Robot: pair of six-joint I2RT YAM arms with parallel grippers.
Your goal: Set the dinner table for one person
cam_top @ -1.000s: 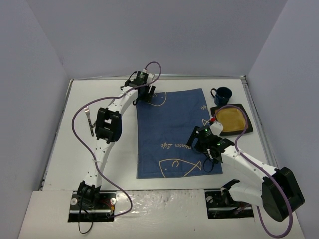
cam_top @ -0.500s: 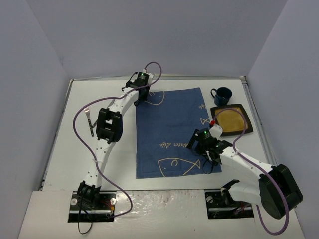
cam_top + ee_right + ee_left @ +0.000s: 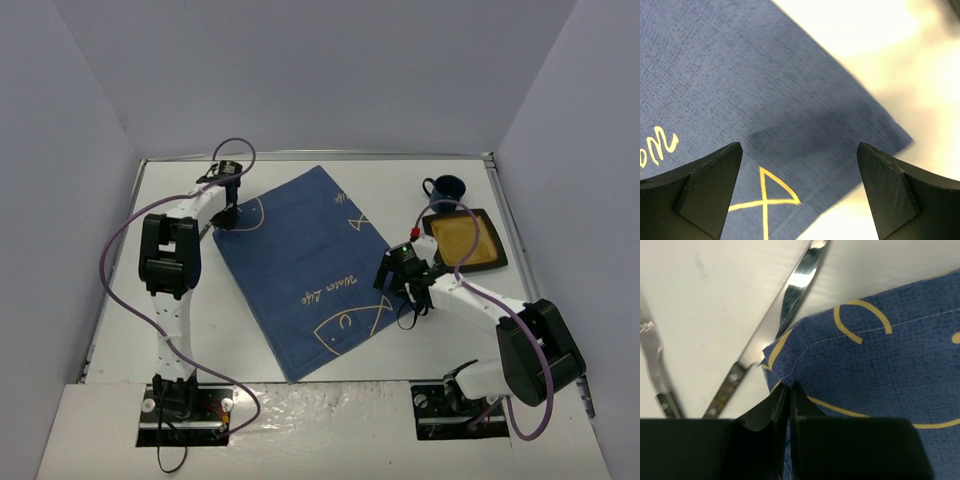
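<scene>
Careful: your left gripper (image 3: pixel 788 390) is clamped tight on the far left corner of the blue fish-print cloth (image 3: pixel 305 265), and from the wrist view it holds little more than the stitched hem. A hard tug could pull that hem out of the fingers and drop the corner in a fold.

The table knife (image 3: pixel 785 305) lies right against that corner, its blade running up beside the hem, and the fork (image 3: pixel 652 355) is just left of it. Drag the corner any further left and the cloth will likely ride over the knife or shove it into the fork, so you would then have cutlery to dig out from under fabric.

The cloth sits askew on the dinner table (image 3: pixel 250 335), with its nearest corner reaching the table's near edge between the two arm bases. More pull toward you may hang it over that edge.

Your right gripper (image 3: pixel 797 150) stands wide and holds nothing, poised over the cloth's right corner. I cannot tell whether it touches the fabric. If it presses down while the left arm pulls, the cloth will bunch between them.

That arm also works close to the square plate (image 3: pixel 468 238) and the blue mug (image 3: pixel 447 187), so a wide swing could knock either.
</scene>
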